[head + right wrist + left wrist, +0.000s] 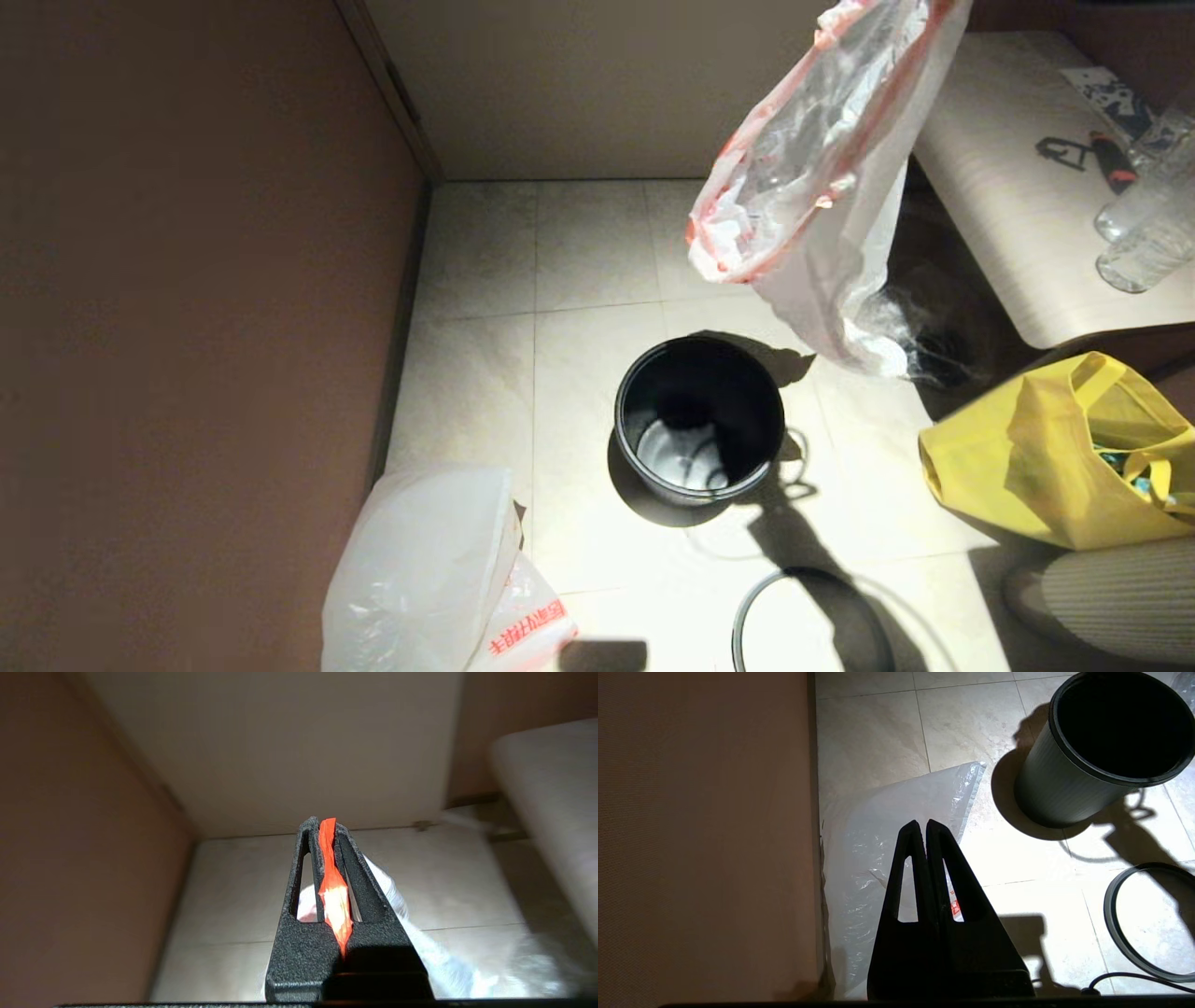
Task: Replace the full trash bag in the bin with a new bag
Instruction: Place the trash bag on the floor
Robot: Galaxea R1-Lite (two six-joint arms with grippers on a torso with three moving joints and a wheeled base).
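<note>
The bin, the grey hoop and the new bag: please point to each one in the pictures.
bin (653,373): head view, on its black inner wall.
grey hoop (1111,924): left wrist view, on its curved edge lying on the floor.
new bag (420,551): head view, on its milky white plastic.

Head camera looks down at the bin (698,420) – left wrist (lower) shares it; right faces the wall.

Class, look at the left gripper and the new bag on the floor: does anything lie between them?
Nothing visible does. The left gripper hangs shut over the new bag, with only open air between. The bin and its grey hoop sit off to the side.
</note>
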